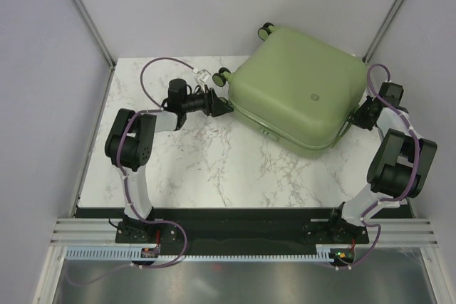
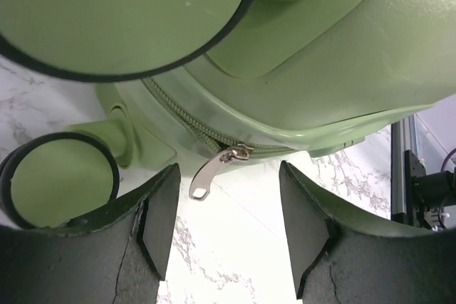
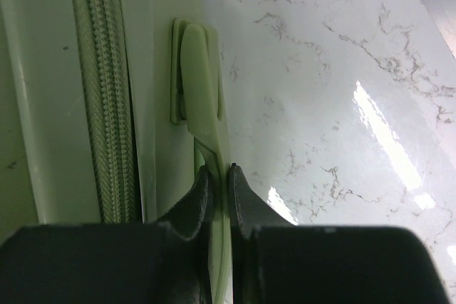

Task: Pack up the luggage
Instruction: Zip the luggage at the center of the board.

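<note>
1. We see the luggage (image 1: 296,87), a sage-green hard shell, lying closed at the far right of the marble worktop (image 1: 206,169). Its contents are hidden.
2. A small round emblem (image 1: 312,95) sits on the top shell, and we can read no writing on it.
3. The left claw (image 2: 228,201) is released, its fingers spread either side of the metal zip pull (image 2: 212,172), beside a wheel (image 2: 60,183).
4. The right claw (image 3: 219,176) is clenched on the luggage's pale green side handle (image 3: 203,83).

My left arm (image 1: 132,144) and right arm (image 1: 399,165): black joint housings, white links (image 1: 137,194), looping purple cables (image 1: 165,59), black bases (image 1: 135,231) carrying small indicator lights (image 1: 340,253); jaws matte black, wedge-shaped.
</note>
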Robot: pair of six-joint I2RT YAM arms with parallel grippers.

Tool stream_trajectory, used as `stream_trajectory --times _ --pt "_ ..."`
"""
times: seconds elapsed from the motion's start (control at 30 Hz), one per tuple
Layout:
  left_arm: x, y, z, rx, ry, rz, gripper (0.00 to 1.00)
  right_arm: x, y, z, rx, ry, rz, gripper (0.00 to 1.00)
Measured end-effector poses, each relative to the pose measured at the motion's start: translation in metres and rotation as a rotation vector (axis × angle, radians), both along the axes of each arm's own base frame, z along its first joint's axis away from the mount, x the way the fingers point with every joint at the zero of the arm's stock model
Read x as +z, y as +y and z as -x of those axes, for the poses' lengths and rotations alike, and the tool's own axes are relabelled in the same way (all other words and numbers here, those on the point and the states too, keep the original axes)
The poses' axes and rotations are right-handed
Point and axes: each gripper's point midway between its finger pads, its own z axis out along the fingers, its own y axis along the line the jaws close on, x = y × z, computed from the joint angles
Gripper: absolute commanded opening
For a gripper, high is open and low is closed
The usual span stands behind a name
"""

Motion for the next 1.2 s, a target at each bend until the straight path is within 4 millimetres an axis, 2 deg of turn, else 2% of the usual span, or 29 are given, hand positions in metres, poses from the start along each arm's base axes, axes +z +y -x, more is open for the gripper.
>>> stream_trajectory --times 0.23,0.33,0.47,0.83,0.87,0.97,1.2 --pt "-0.003 -0.009 -0.001 -0.074 -0.001 0.021 0.64 0.000 0.000 0.000 0.009 0.013 0.000 0.00" --pt "-0.003 -0.010 -0.001 -0.086 -0.001 0.028 0.58 0.001 0.000 0.000 0.013 0.019 0.000 0.00" --pt "-0.003 -0.009 0.000 -0.092 0.006 0.037 0.43 0.001 0.000 0.000 0.016 0.023 0.000 0.00" --pt "-0.008 -0.012 0.012 -0.117 0.040 0.052 0.21 0.000 0.000 0.000 0.021 0.035 -0.001 0.00" --pt "-0.008 -0.012 0.013 -0.116 0.043 0.052 0.14 0.000 0.000 0.000 0.022 0.035 -0.001 0.00" --pt "-0.010 -0.012 0.010 -0.095 0.052 0.050 0.02 0.000 0.000 0.000 0.022 0.035 -0.002 0.00" --pt "-0.009 -0.009 0.006 -0.005 0.069 0.039 0.02 0.000 0.000 0.000 0.022 0.035 -0.001 0.00"
